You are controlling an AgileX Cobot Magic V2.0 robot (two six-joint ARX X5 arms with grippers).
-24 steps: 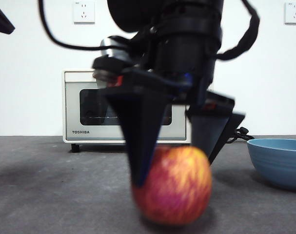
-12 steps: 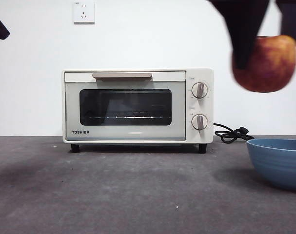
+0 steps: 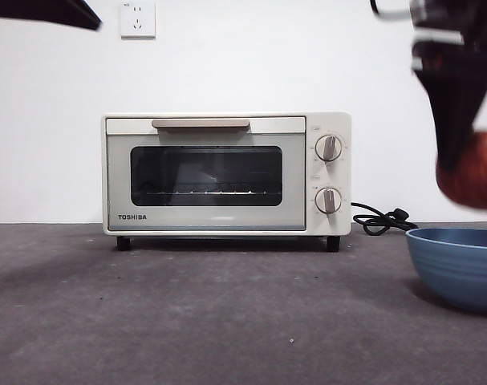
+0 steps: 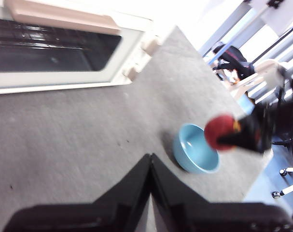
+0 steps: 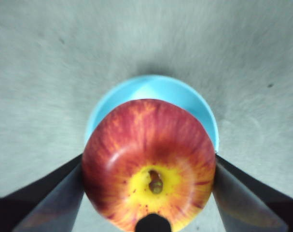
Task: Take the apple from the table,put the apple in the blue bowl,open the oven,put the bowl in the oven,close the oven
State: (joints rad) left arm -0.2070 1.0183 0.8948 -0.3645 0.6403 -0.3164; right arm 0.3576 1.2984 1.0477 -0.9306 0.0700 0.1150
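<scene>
While right gripper (image 5: pixel 148 193) clamps apple (image 5: pixel 148 162) | oven (image 3: pixel 227 172) reads TOSHIBA

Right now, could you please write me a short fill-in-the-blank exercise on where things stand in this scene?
1. The right gripper holds the round red-and-yellow apple directly above the matte blue ____.
2. The dark glass door of the cream-white toaster oven is ____.
3. The left gripper, its jaws shut, holds ____.
4. The wide blue bowl rests on the dark grey ____.

Missing words: bowl; closed; nothing; table
</scene>
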